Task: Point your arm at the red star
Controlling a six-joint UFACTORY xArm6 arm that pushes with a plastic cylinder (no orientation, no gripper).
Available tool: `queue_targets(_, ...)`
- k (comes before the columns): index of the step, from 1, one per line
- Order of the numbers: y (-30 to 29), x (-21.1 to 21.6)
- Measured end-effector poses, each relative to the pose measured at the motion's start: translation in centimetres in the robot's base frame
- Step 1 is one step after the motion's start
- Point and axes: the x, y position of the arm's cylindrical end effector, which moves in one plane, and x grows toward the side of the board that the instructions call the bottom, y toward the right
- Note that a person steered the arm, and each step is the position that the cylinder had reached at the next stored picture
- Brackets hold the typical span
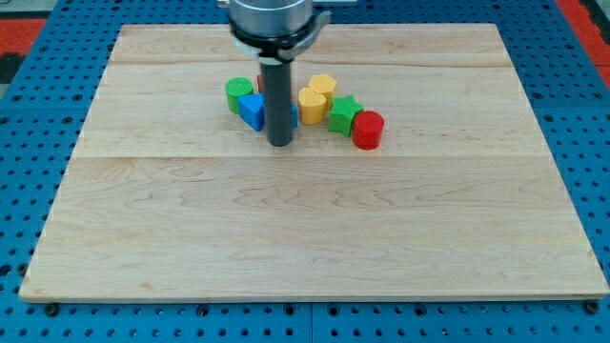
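Hanging from the upper middle of the frame, the end effector is a bare dark rod that holds nothing, and my tip [280, 143] rests on the wooden surface [305, 238], touching or just beside the lower right edge of a blue triangular block [252, 110]. A green cylinder [238, 93] sits up-left of that triangle. To the right of the rod lie a yellow heart [312, 103], a second yellow block [324, 86], a green star [342, 114] and a red cylinder [368, 130]. A sliver of red [259, 84] shows at the rod's left edge; I judge this is the red star, mostly hidden. I seem to be closing in; next calls for nudging upward toward it. No containers are present.
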Motion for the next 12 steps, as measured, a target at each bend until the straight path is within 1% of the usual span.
queue_targets(1, -5.5, -1.2)
queue_targets(2, -4.3, -4.3)
queue_targets(3, -0.2, -4.3)
queue_targets(4, -1.6, -4.3)
queue_targets(5, -5.6, -4.3)
queue_targets(8, -22.6, -2.9)
queue_targets(9, -25.0, -2.3)
queue_targets(10, -25.0, -4.8)
queue_targets(11, -22.9, -11.1)
queue_targets(12, -13.5, -14.1)
